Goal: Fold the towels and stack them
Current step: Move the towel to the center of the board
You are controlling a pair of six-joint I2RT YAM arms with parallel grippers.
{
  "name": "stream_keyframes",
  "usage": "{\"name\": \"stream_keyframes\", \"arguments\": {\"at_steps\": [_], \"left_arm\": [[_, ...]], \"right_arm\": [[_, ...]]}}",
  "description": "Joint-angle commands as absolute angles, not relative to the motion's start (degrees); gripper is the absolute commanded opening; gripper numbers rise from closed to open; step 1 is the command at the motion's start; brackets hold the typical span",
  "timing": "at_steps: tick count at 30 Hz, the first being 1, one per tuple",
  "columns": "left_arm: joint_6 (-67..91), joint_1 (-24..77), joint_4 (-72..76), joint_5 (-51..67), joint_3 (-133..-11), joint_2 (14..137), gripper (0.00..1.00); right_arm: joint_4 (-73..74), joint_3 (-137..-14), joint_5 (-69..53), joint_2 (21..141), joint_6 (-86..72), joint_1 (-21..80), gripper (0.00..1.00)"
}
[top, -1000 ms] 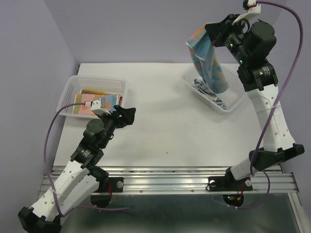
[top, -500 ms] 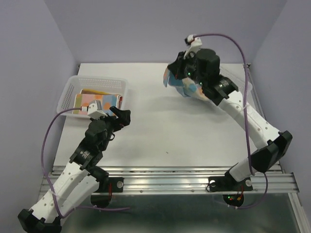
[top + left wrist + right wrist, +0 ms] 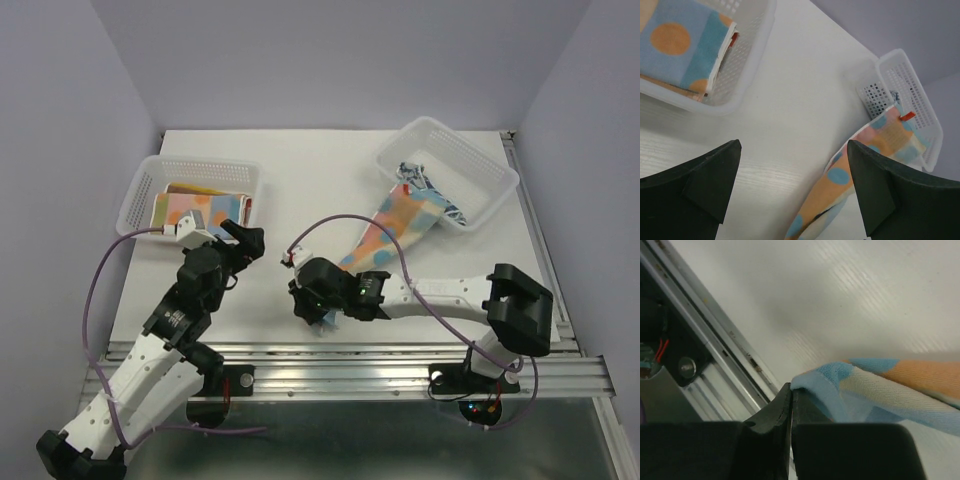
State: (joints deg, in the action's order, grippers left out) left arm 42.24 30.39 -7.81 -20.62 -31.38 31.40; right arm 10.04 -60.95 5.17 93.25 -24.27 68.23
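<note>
A pastel towel with orange and blue dots [image 3: 398, 225] lies stretched across the table from the right basket [image 3: 490, 170] toward the front edge. It also shows in the left wrist view [image 3: 860, 165] and the right wrist view [image 3: 890, 385]. My right gripper [image 3: 318, 318] is shut on its near blue corner, low at the table's front edge. A blue-white patterned towel [image 3: 425, 183] lies in the right basket. Folded towels [image 3: 195, 210] sit stacked in the left basket [image 3: 150, 180], also seen in the left wrist view [image 3: 680, 45]. My left gripper [image 3: 245, 238] is open and empty beside that basket.
The metal rail [image 3: 350, 365] runs along the table's front edge, right below my right gripper; it shows in the right wrist view [image 3: 705, 345]. Purple walls enclose the table on three sides. Cables loop from both wrists.
My right gripper has swung from high above the right basket down to the table's front edge, dragging the dotted towel out across the table. My left arm has barely moved.
</note>
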Motion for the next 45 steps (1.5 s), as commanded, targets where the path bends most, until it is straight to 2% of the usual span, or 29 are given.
{"name": "stream_keyframes", "arguments": {"at_steps": [1, 4, 9, 15, 20, 24, 30, 32, 33, 35, 37, 38, 39, 41, 45], "left_arm": [[43.16, 30.59, -7.21, -23.29, -31.47, 30.41, 0.99], [43.24, 30.59, -7.65, -23.47, -31.73, 30.24, 0.99], [43.33, 30.59, -7.73, -23.73, -31.47, 29.88, 0.99], [43.5, 30.59, -7.38, -22.51, -31.2, 31.02, 0.99], [44.38, 30.59, -6.94, -20.22, -30.24, 32.25, 0.99], [44.65, 30.59, -6.07, -18.29, -29.27, 33.57, 0.99], [45.61, 30.59, -7.03, -17.23, -29.0, 33.66, 0.99], [46.14, 30.59, -7.99, -17.58, -28.92, 32.79, 0.99], [46.23, 30.59, -8.35, -17.67, -28.92, 32.52, 0.99], [46.67, 30.59, -9.75, -18.37, -29.09, 31.73, 0.99], [46.84, 30.59, -10.37, -18.72, -29.09, 31.38, 0.99], [47.11, 30.59, -10.81, -18.72, -28.92, 31.29, 0.99], [47.11, 30.59, -10.9, -18.29, -28.65, 31.12, 0.99], [47.28, 30.59, -11.07, -17.76, -27.95, 31.38, 0.99], [47.9, 30.59, -10.81, -16.18, -26.63, 32.25, 0.99]], "right_arm": [[1.06, -59.86, 3.69, 88.34, -26.55, 68.29, 0.01], [0.53, -60.2, 4.65, 86.05, -26.28, 68.29, 0.01], [-1.93, -61.61, -0.97, 83.5, -23.82, 68.29, 0.01], [5.44, -63.55, 18.1, 81.83, -23.55, 67.94, 0.01], [1.94, -58.11, 9.25, 81.91, -23.73, 67.85, 0.05], [-4.89, -55.64, 2.48, 86.3, -24.34, 67.85, 0.07], [-12.82, -59.05, 5.97, 94.22, -24.96, 67.15, 0.07], [-15.64, -59.5, 5.45, 94.83, -25.66, 66.27, 0.16], [-15.21, -60.02, 5.01, 95.18, -26.01, 65.4, 0.33], [-11.79, -60.73, 4.92, 95.1, -25.58, 65.13, 0.52], [-8.11, -59.34, 3.96, 94.14, -24.88, 65.13, 0.59], [-6.96, -58.63, 1.26, 93.52, -22.96, 65.13, 0.67], [-4.33, -58.01, 0.1, 91.86, -22.24, 65.21, 0.71], [-3.52, -54.6, -7.71, 89.75, -20.83, 65.21, 0.79], [-3.87, -48.44, -8.88, 84.91, -21.97, 65.39, 0.8]]}}
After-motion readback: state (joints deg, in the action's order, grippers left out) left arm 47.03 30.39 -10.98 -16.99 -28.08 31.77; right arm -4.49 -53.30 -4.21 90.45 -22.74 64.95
